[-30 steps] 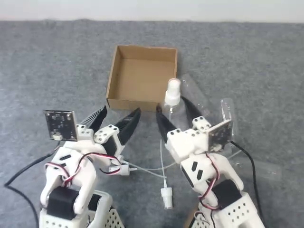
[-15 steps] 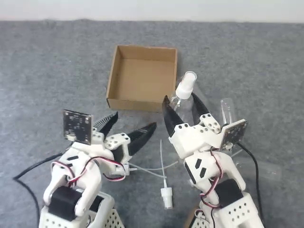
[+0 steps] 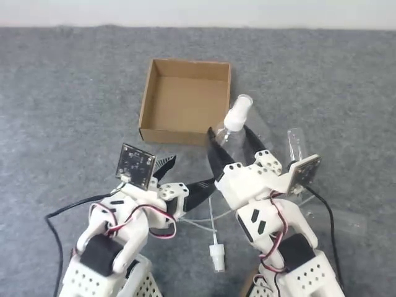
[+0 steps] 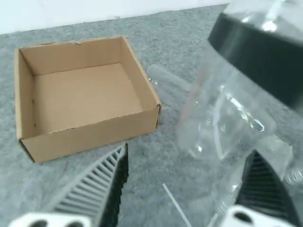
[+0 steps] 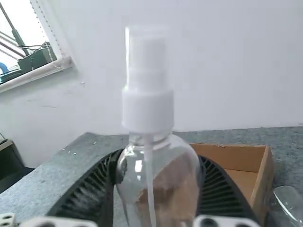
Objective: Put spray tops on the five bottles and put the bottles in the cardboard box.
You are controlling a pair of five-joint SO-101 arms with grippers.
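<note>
Cardboard box [image 3: 173,135] sits open-topped on the grey desk [image 3: 74,93]. Just beside its near right corner, the right end effector [image 3: 230,141] is clamped on a clear bottle [image 5: 156,184] wearing a white spray top [image 3: 237,112]. The left end effector [image 3: 187,174], jaws apart, sits near the box's front wall. A loose spray top [image 3: 217,255] lies farther from the box.

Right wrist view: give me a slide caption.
Right tool holds a clear bottle fitted with a white spray top, cardboard box behind.

bottle [image 5: 158,184]: base cut off | cardboard box [image 5: 251,163]: part behind bottle
</note>
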